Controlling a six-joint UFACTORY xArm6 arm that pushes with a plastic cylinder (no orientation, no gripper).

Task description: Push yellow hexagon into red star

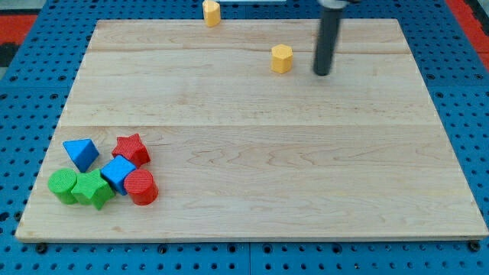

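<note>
The yellow hexagon point(281, 58) lies near the top of the wooden board point(252, 153), right of the middle. My tip point(322, 72) stands on the board just to the hexagon's right, a small gap apart. The red star point(131, 148) sits far off at the lower left, at the top of a cluster of blocks.
Around the red star lie a blue triangle point(80, 153), a blue cube point(118, 173), a red cylinder point(140, 187), a green cylinder point(63, 186) and another green block point(93, 189). A second yellow block point(211, 12) sits at the board's top edge.
</note>
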